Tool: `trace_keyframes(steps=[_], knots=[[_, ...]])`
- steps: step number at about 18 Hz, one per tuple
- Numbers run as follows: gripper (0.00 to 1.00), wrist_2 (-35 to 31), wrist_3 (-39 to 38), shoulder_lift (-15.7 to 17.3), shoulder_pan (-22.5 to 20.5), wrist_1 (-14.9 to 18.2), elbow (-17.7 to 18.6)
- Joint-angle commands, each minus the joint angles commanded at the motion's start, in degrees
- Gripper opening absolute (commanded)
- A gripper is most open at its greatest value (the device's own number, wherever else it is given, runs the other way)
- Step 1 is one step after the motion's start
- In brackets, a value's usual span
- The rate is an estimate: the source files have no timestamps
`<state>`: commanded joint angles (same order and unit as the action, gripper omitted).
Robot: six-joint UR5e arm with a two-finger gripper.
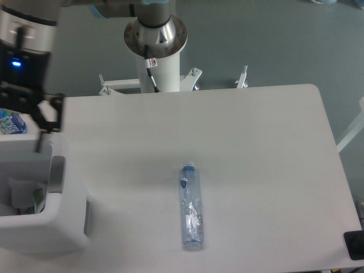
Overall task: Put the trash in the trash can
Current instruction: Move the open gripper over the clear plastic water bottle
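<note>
Clear plastic is what the crushed bottle point(191, 207) is made of, so it looks very light and a bit slippery. It lies flat on the white tabletop point(256, 170), near the middle, with its bluish cap end pointing away from me. It is squashed, so it may bend or pop out if squeezed hard. I think the best place to hold it is across the middle of its body, where it is narrow enough to fit between two fingers.

The trash can point(40, 210) is a big white box at the left edge, well apart from the bottle. Something pale sits inside it, which may be the wrapper point(20, 193), but I cannot tell for sure.

The hand point(25, 122) hangs over the far side of the trash can. Its fingers look spread apart with nothing in them.

A water bottle with a blue label point(10, 122) peeks out just behind the trash can, close to the hand. Nothing lies between the crushed bottle and the trash can.
</note>
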<state>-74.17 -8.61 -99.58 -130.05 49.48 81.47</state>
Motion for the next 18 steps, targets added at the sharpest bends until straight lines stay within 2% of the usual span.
trace_keyframes(steps=[3, 6, 8, 10, 12, 15, 18], knots=[[1.0, -0.27, 0.0, -2.28, -8.87, 0.09, -0.26], [1.0, -0.45, 2.27, -4.91, -14.77, 0.0, -0.09], [1.0, -2.28, 8.32, -6.85, -15.76, 0.53, 0.52], [1.0, -6.58, 16.13, -7.21, -16.72, 0.53, 3.76], [1.0, -8.09, 21.86, -8.96, -16.99, 0.18, 6.23], [1.0, -8.01, 22.41, -12.74, -17.51, -1.31, 5.72], [1.0, -8.01, 22.68, -15.29, -17.25, -1.41, 5.63]])
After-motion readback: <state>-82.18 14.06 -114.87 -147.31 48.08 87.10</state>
